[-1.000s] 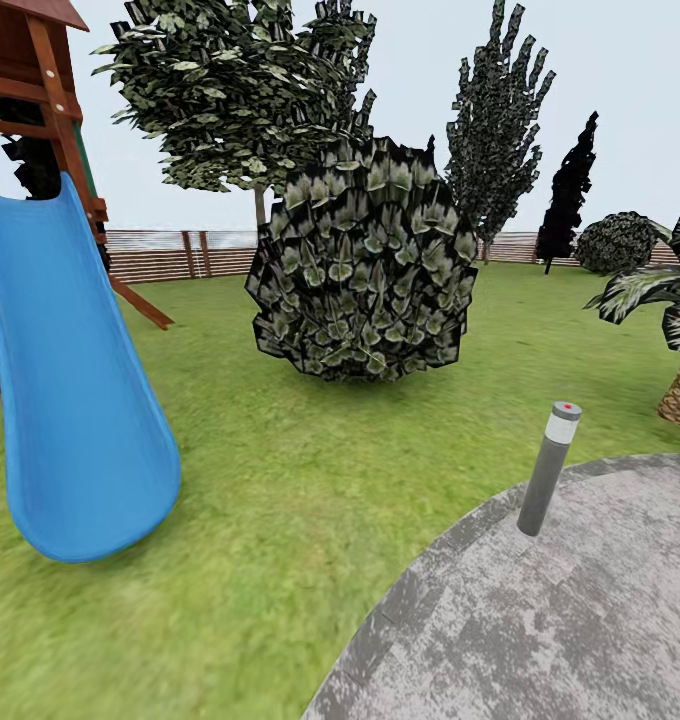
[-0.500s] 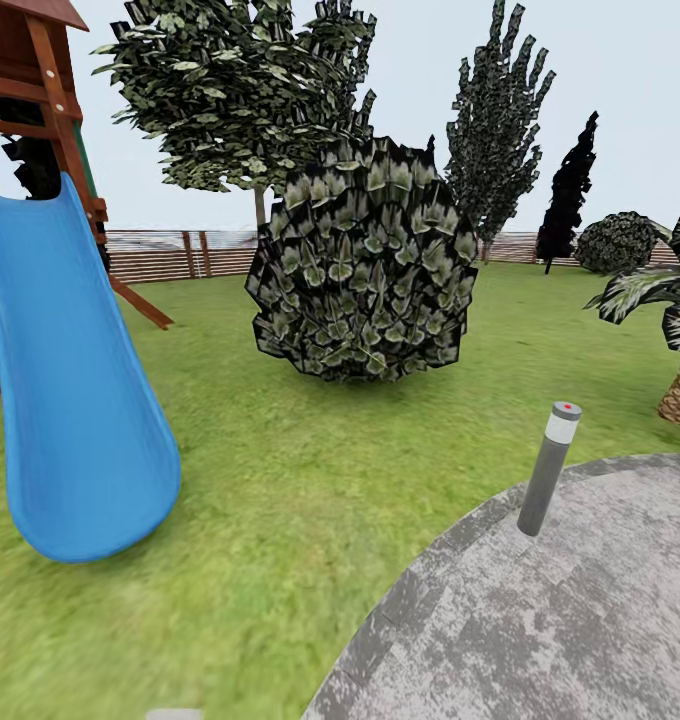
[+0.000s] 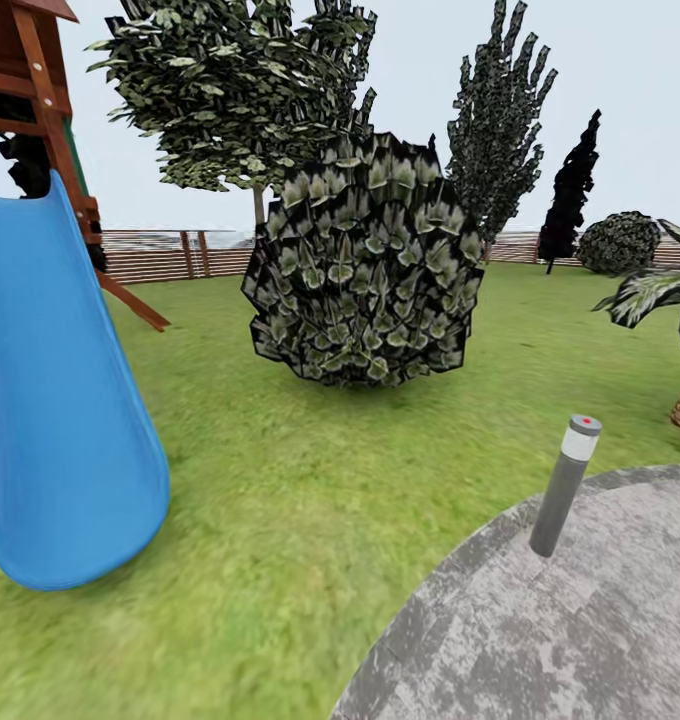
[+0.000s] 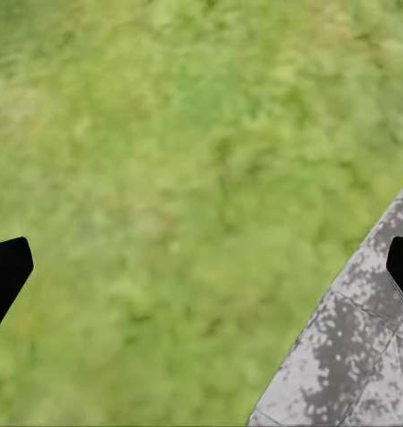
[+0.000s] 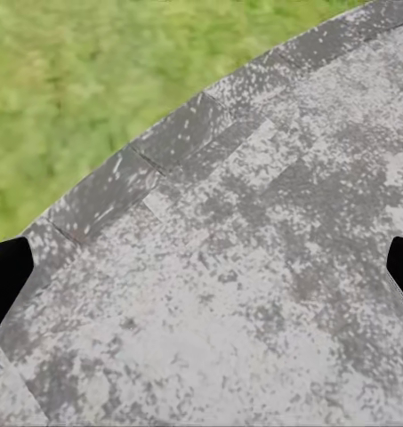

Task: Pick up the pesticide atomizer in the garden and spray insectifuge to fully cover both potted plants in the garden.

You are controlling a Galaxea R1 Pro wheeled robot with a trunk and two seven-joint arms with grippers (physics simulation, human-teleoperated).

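Observation:
I am in the garden, on green lawn [image 3: 280, 520] at the rim of a round grey stone patio [image 3: 580, 640]. The pesticide atomizer and the potted plants are out of view. My left gripper [image 4: 201, 267] hangs open over grass beside the patio's edge, its dark fingertips [image 4: 5, 271] far apart and nothing between them. My right gripper [image 5: 201, 267] is open too, above the speckled patio stone [image 5: 254, 294], with only its fingertips [image 5: 402, 267] showing at the sides.
A blue slide [image 3: 50, 400] on a wooden play tower [image 3: 40, 60] stands at the left. A large broad-leaved bush [image 3: 365, 265] is straight ahead. A grey bollard lamp [image 3: 565, 487] rises from the patio's rim. A palm-like plant [image 3: 670, 300] stands right. A brown slatted fence [image 3: 180, 255] runs behind.
The whole head view has shifted: the slide sits further left and the bollard lamp further right and lower, so the camera has moved. Nothing in the garden itself has moved.

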